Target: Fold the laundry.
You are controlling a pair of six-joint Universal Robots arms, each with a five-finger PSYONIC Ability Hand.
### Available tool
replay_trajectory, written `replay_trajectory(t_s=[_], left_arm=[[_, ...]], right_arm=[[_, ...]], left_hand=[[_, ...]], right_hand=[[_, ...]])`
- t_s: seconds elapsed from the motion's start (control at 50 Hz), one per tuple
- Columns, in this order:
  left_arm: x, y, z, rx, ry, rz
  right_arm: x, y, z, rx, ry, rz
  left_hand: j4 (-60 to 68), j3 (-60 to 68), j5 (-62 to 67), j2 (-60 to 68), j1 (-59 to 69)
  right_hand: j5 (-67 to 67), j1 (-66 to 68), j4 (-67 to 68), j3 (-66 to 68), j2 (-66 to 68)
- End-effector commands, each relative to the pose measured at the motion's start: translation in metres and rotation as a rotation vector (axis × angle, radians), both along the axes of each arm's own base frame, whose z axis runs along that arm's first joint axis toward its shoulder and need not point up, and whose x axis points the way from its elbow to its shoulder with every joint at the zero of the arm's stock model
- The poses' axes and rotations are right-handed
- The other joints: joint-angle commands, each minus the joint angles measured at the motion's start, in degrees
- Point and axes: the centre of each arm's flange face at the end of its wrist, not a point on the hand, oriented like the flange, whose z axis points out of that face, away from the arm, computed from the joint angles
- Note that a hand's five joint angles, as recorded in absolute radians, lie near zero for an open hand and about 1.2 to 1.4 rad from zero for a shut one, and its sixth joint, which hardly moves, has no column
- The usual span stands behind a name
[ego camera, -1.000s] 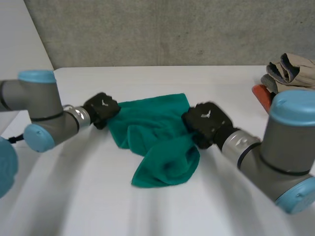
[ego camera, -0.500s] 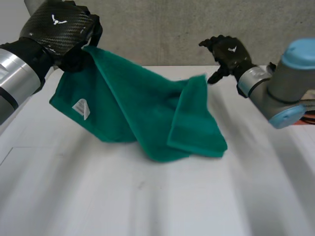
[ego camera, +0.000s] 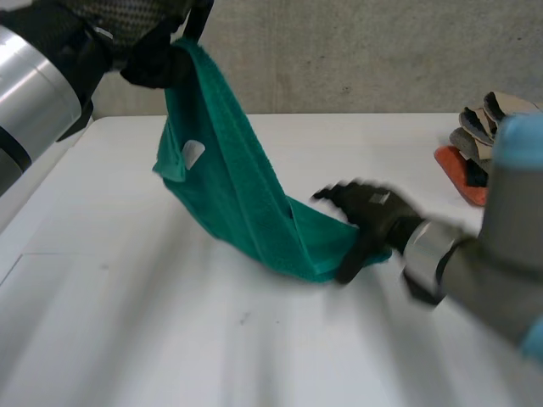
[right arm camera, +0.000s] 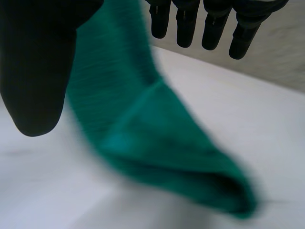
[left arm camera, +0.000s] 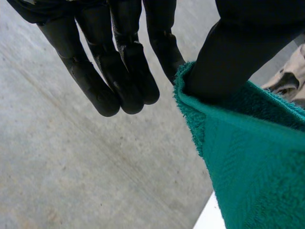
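Right hand (ego camera: 372, 219) nearest: fingers straight, thumb apart, holding nothing, at the low end of the green terry towel (ego camera: 225, 165) on the white table (ego camera: 153, 339). The towel rises to the left hand (ego camera: 151, 52), its top edge pinched at the thumb (white label (ego camera: 193, 153) facing out). Beige clothes heap (ego camera: 494, 123) far right.

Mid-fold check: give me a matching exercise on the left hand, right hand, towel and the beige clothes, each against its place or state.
Things:
1. left hand
2. right hand
3. towel
4. beige clothes

Places or states:
A. heaped at the table's far right edge
B. raised, pinching the towel
C. open, low at the towel's bottom end
D. hangs from up high down to the table

Pairs: 1-B, 2-C, 3-D, 4-A
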Motion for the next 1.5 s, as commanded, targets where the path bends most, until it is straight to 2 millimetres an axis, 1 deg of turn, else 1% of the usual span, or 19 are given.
replay_trajectory(t_s=[0.02,0.12,0.22,0.26,0.34,0.4,0.46,0.56,0.66,0.74,0.84,0.9,0.92,0.96,1.06,1.1,1.2,1.32,1.5], left_arm=[[-0.009,0.015,0.017,-0.02,0.02,-0.015],[-0.011,0.019,0.019,-0.015,0.024,-0.015],[-0.006,0.014,0.012,0.005,0.018,0.032],[-0.003,0.009,0.006,0.022,0.008,0.059],[0.011,-0.011,-0.011,0.063,-0.029,0.134],[0.026,-0.032,-0.031,0.103,-0.078,0.192],[0.034,-0.046,-0.056,0.162,-0.131,0.199],[0.031,-0.064,-0.107,0.295,-0.212,0.156],[0.025,-0.079,-0.154,0.407,-0.269,0.146],[0.017,-0.089,-0.19,0.494,-0.308,0.143],[0.006,-0.097,-0.215,0.537,-0.325,0.135],[0.006,-0.1,-0.218,0.543,-0.326,0.152],[0.007,-0.101,-0.216,0.54,-0.322,0.158],[0.007,-0.1,-0.213,0.534,-0.318,0.159],[0.01,-0.099,-0.203,0.511,-0.298,0.154],[0.01,-0.098,-0.202,0.507,-0.294,0.148],[0.011,-0.101,-0.202,0.503,-0.289,0.148],[0.01,-0.104,-0.207,0.504,-0.298,0.152],[0.007,-0.108,-0.217,0.513,-0.318,0.152]], right_arm=[[0.034,0.058,-0.034,0.054,-0.249,0.089],[0.052,0.054,-0.054,0.036,-0.312,0.047],[0.051,0.031,-0.063,-0.023,-0.254,-0.112],[0.045,0.023,-0.055,-0.062,-0.238,-0.159],[0.032,0.002,-0.011,-0.23,-0.194,-0.17],[0.019,-0.018,0.036,-0.424,-0.069,-0.054],[0.007,-0.038,0.058,-0.487,0.117,0.085],[-0.006,-0.071,0.052,-0.401,0.35,0.153],[0.002,-0.098,0.037,-0.415,0.46,0.204],[0.018,-0.12,0.004,-0.489,0.541,0.275],[0.041,-0.131,-0.04,-0.634,0.595,0.338],[0.047,-0.138,-0.047,-0.721,0.593,0.272],[0.046,-0.14,-0.045,-0.727,0.585,0.242],[0.044,-0.14,-0.039,-0.72,0.556,0.178],[0.02,-0.117,0.011,-0.583,0.336,-0.042],[0.012,-0.103,0.016,-0.496,0.261,-0.087],[-0.001,-0.081,0.009,-0.321,0.218,-0.12],[-0.016,-0.053,-0.013,-0.138,0.315,-0.081],[-0.016,-0.026,-0.047,-0.158,0.418,0.04]], left_hand=[[11.62,12.02,13.46,11.54,13.46],[11.62,12.02,13.46,11.54,13.46],[11.62,12.02,13.46,11.54,13.46],[11.62,12.02,13.46,11.54,13.46],[11.62,12.02,13.46,11.54,13.46],[11.62,12.02,13.46,11.54,13.46],[11.62,12.02,13.46,11.54,13.46],[11.62,12.02,13.46,11.54,13.46],[11.62,12.02,13.46,11.54,13.46],[11.62,12.02,13.46,11.54,13.46],[11.62,12.02,13.46,11.54,13.46],[11.62,12.02,13.46,11.54,13.46],[11.62,12.02,13.46,11.54,13.46],[11.62,12.02,13.46,11.54,13.46],[11.62,12.02,13.46,11.54,13.46],[11.62,12.02,13.46,11.54,13.46],[11.62,12.02,13.46,11.54,13.46],[11.62,12.02,13.46,11.54,13.46],[11.62,12.02,13.46,11.54,13.46]], right_hand=[[-2.78,-2.89,-2.72,-2.12,-2.29],[11.65,11.54,11.71,12.31,12.15],[67.13,67.02,67.19,67.79,67.63],[67.22,67.11,67.28,67.88,67.71],[67.22,67.11,67.28,67.88,67.71],[67.22,67.11,67.28,67.88,67.71],[67.22,67.11,67.28,67.88,67.71],[67.22,67.11,67.28,67.88,67.71],[67.22,67.11,67.28,67.88,67.71],[67.22,67.11,67.28,67.88,67.71],[67.22,67.11,67.28,67.88,67.71],[18.31,18.2,18.37,18.97,18.8],[7.43,7.31,7.48,8.08,7.92],[-2.78,-2.89,-2.72,-2.12,-2.29],[-2.78,-2.89,-2.72,-2.12,-2.29],[-2.78,-2.89,-2.72,-2.12,-2.29],[-2.78,-2.89,-2.72,-2.12,-2.29],[-1.46,-1.57,-1.4,-0.81,-0.97],[1.09,0.98,1.15,1.75,1.58]])
